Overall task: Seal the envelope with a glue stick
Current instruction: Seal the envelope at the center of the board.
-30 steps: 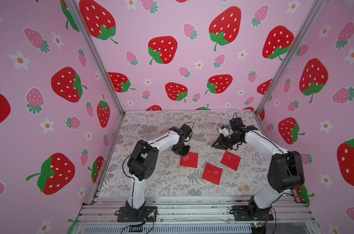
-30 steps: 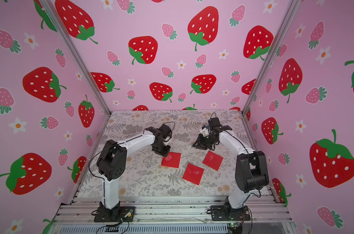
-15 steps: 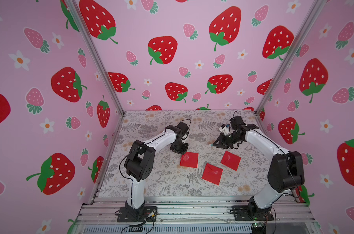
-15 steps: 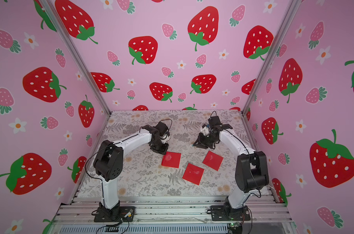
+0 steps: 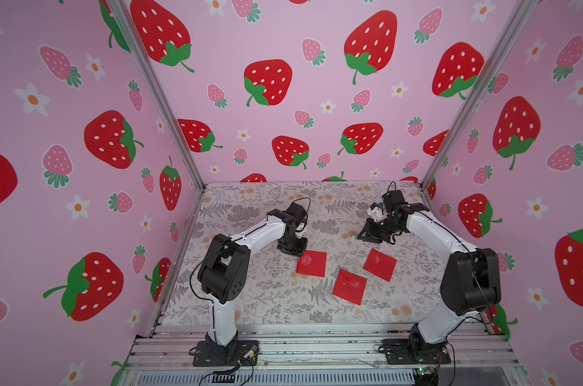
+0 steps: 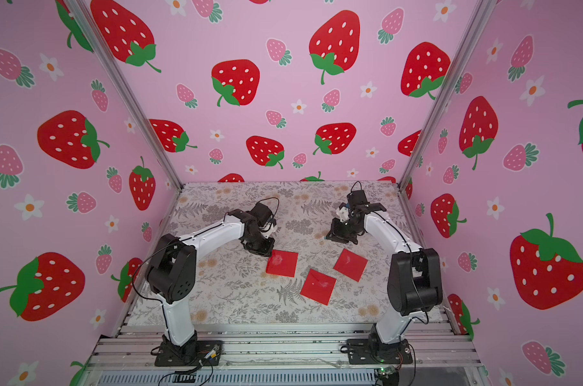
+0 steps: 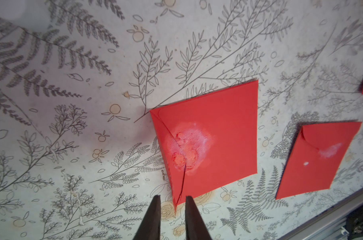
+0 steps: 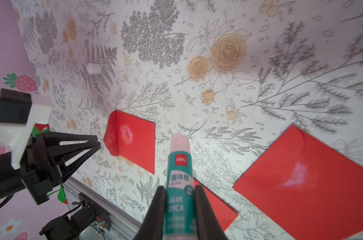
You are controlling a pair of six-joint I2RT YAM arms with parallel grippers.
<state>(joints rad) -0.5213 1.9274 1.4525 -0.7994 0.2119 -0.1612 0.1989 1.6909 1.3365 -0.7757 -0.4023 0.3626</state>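
The right gripper (image 8: pixel 180 188) is clamped on the slim white glue stick with the teal-green label (image 8: pixel 177 166). Its bare pinkish tip points out over the floral-printed tabletop (image 7: pixel 72 104), off the paper and well apart from the nearest square red paper envelope (image 7: pixel 218 135). The left gripper (image 7: pixel 172 197) sits low at that envelope's corner with its jaws a narrow gap apart. The paper's point reaches between the tips, and I cannot tell whether they touch it. A whitish glue patch (image 7: pixel 188 145) already marks the envelope at its flap, which looks partly raised in the right wrist view. The step in hand therefore seems to be working this flap, with sealing not yet done. Next, the left jaws need to hold or fold the flap without sliding the light paper, and the stick is drawing away to the right. Two more red envelopes (image 5: pixel 349 286) (image 5: pixel 380 264) lie close by, near the front metal rail (image 5: pixel 316 337). Open table lies behind both arms, where a small white cylinder, probably the cap (image 8: pixel 92 68), rests alone.
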